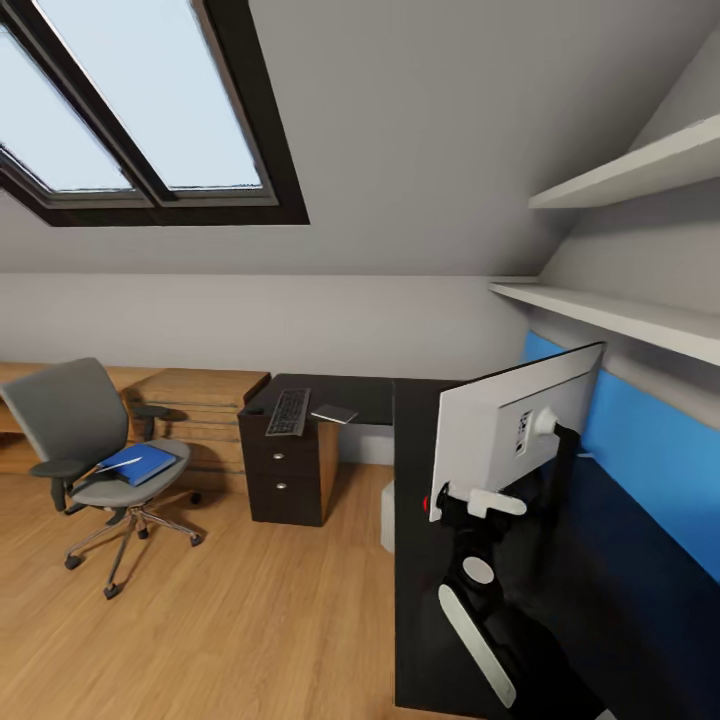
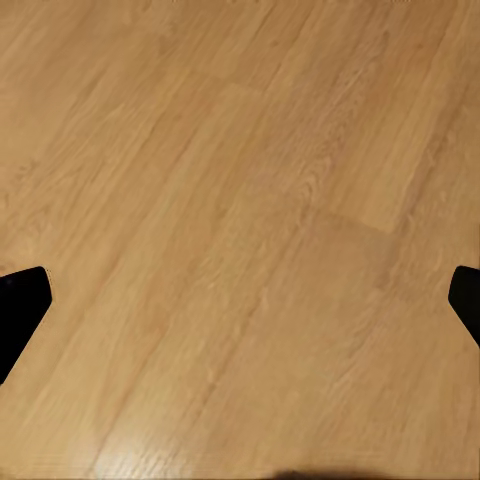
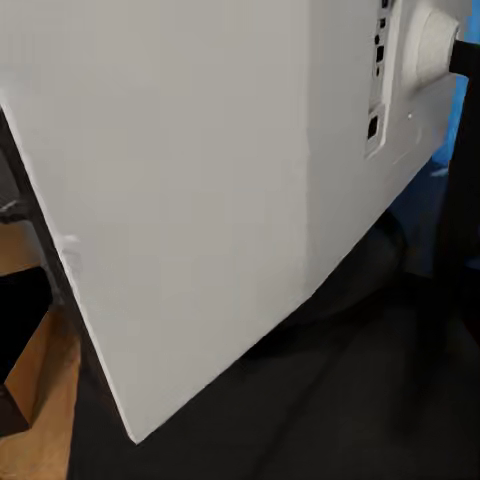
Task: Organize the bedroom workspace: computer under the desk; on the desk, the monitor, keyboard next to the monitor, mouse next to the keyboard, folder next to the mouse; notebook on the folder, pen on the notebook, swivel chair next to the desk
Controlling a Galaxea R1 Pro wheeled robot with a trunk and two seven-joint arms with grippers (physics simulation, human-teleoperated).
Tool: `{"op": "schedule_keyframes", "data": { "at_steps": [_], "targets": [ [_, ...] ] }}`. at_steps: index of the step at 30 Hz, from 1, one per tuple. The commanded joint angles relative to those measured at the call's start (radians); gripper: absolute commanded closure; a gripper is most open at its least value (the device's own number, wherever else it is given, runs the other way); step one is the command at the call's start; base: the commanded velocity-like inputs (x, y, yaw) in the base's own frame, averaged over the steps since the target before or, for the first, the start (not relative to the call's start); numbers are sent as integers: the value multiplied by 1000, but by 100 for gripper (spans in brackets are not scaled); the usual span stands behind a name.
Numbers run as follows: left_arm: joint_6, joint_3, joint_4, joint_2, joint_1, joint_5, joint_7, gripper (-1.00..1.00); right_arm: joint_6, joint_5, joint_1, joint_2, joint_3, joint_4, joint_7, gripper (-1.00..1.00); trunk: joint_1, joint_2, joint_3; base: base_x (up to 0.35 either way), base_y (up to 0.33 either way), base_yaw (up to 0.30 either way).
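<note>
Black table top (image 1: 420, 480) runs along the blue wall panel (image 1: 650, 450), and the monitor (image 1: 515, 430) stands on it, white back toward the head camera, tilted and twisted on its stand. The right gripper (image 1: 470, 500) is at the screen's lower corner, though whether it is pinching the edge or just beside it, I cannot tell. In the right wrist view the monitor's back (image 3: 200, 180) looms very close. My read: the step is squaring up the monitor, so go gently, pushing low near the stand rather than on the thin corner, or it could tip. The right arm reaches forward and up from low in the frame. Over wooden floor (image 2: 240, 220) the left gripper (image 2: 240, 300) hangs spread wide, holding nothing. Further off, the keyboard (image 1: 288, 411) and notebook (image 1: 334, 413) lie above the drawers; the folder (image 1: 138, 464) waits on the swivel chair (image 1: 95, 450).
</note>
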Motion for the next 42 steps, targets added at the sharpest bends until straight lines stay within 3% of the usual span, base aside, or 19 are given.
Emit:
{"op": "schedule_keyframes", "data": {
  "at_steps": [1,5,8,10,12,22,30,42],
  "targets": [
    [-6,-8,-1,2,-1,11,6,-100,-15,7,-1,1,34,25,-7,-100,0,-1,-1,0,334,0],
    [-7,-8,-1,1,-1,9,6,-100,-57,20,-1,1,94,59,-12,-100,0,-1,-1,15,327,0],
    [-7,-8,-1,1,-1,9,7,-100,-67,25,-1,-1,107,65,-15,-100,0,-1,-1,100,274,0],
    [-7,-8,-1,2,-1,9,7,-100,-72,44,-1,-3,113,70,-17,-100,0,-1,-1,235,185,0],
    [-7,-8,-1,1,-1,9,6,-100,-85,89,-1,-4,116,78,-18,-100,0,-1,-1,292,79,0],
    [-8,-8,-1,0,-1,8,7,-100,-115,122,-1,-5,112,109,-44,-100,0,-1,-1,256,19,0],
    [-8,-8,-1,0,-1,9,8,-100,-121,124,-1,-6,98,114,-96,-100,0,-1,-1,32,1,0],
    [-7,-8,-1,-1,-1,9,8,-100,-135,124,-1,-6,62,116,-104,-100,0,-1,-1,2,0,0]
  ]
}}
